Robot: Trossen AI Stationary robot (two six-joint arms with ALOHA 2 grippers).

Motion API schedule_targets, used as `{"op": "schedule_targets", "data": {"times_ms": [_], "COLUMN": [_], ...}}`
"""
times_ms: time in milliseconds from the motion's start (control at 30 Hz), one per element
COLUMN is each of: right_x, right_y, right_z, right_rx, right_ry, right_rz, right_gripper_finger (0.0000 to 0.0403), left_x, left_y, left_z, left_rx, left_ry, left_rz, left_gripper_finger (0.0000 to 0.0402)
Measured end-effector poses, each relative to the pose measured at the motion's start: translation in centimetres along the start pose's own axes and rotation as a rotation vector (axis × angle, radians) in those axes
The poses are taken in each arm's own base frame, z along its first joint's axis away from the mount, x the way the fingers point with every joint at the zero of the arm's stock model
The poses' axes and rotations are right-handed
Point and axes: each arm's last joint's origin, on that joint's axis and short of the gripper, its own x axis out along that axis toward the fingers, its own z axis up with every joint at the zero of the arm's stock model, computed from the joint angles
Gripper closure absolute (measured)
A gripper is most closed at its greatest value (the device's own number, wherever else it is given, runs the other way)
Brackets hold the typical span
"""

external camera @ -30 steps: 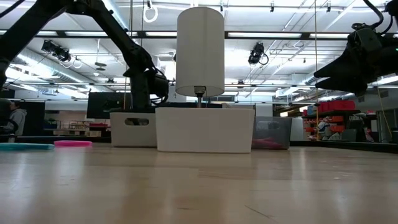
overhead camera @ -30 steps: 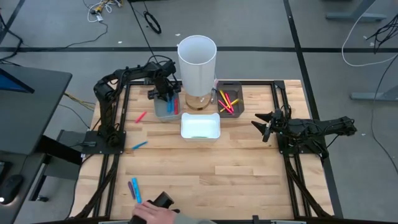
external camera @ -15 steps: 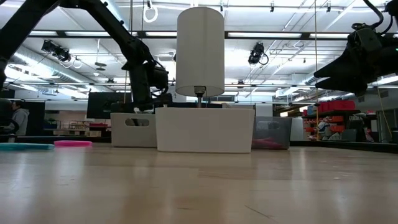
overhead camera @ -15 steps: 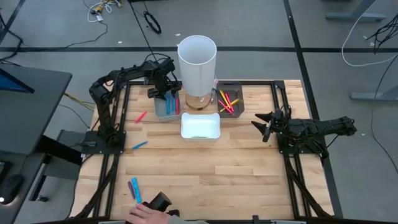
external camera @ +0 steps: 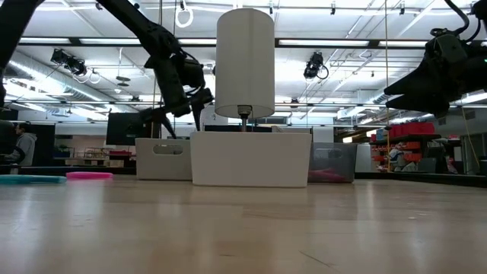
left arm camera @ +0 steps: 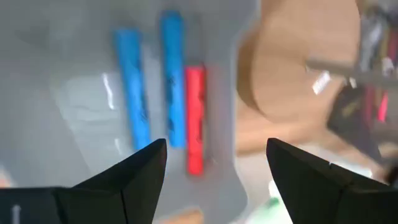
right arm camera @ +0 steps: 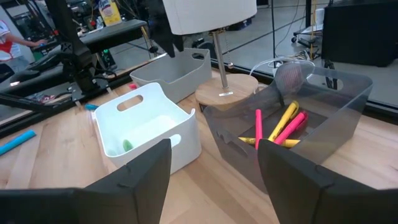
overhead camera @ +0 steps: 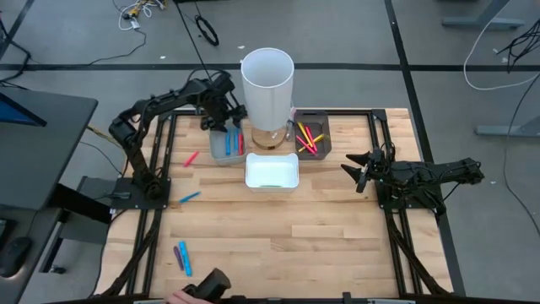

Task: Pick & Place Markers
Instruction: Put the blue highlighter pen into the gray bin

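Here the left gripper point(overhead camera: 221, 121) hung above the far-left light grey plastic tray point(overhead camera: 213, 149), fingers spread, pinching nothing. Two blue markers point(left arm camera: 173, 74) and one red marker point(left arm camera: 195, 118) lay side by side in that tray, right below the fingers. Right gripper point(overhead camera: 353, 169) hovered at the right of the table, jaws apart, empty. Yellow and pink markers point(right arm camera: 283, 126) sat in the dark grey translucent tray point(right arm camera: 348, 118). Loose pink marker point(overhead camera: 191, 159) and blue marker point(overhead camera: 189, 197) lay on the wooden table point(overhead camera: 295, 228), left side.
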Motion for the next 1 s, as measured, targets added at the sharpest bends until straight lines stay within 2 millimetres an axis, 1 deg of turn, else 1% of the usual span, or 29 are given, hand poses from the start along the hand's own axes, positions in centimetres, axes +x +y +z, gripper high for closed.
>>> {"op": "schedule_targets", "data": {"times_ms": [167, 233, 333, 433, 633, 700, 800, 900, 1000], "right_x": [0.0, 0.0, 0.0, 0.0, 0.0, 0.0, 0.0, 0.0, 0.0], "right_y": [0.0, 0.0, 0.0, 0.0, 0.0, 0.0, 0.0, 0.0, 0.0], "right_z": [0.0, 0.0, 0.0, 0.0, 0.0, 0.0, 0.0, 0.0, 0.0], "right_rx": [0.0, 0.0, 0.0, 0.0, 0.0, 0.0, 0.0, 0.0, 0.0], "right_ry": [0.0, 0.0, 0.0, 0.0, 0.0, 0.0, 0.0, 0.0, 0.0], "right_rz": [0.0, 0.0, 0.0, 0.0, 0.0, 0.0, 0.0, 0.0, 0.0], "right_gripper_finger": [0.016, 0.016, 0.016, 0.016, 0.016, 0.016, 0.016, 0.016, 0.016], "left_x": [0.3, 0.3, -0.2, -0.7, -3.3, -4.4, -5.5, -6.4, -7.2], "left_y": [-0.6, -0.7, -0.6, -0.5, -0.3, -0.4, -0.6, -0.8, -0.6], "left_z": [-0.8, -1.2, -2.0, -2.7, -3.1, -3.4, -3.8, -4.6, -5.3], "left_rx": [0.052, 0.052, 0.066, 0.105, 0.141, 0.154, 0.22, 0.262, 0.291], "left_ry": [0.038, 0.079, 0.132, 0.127, -0.034, -0.075, -0.096, -0.106, -0.117], "left_rz": [-0.019, -0.024, -0.019, 0.02, 0.07, 0.057, 0.011, -0.014, -0.008], "left_gripper_finger": [0.0118, 0.0118, 0.0118, 0.0118, 0.0117, 0.0117, 0.0117, 0.0117, 0.0117]}}
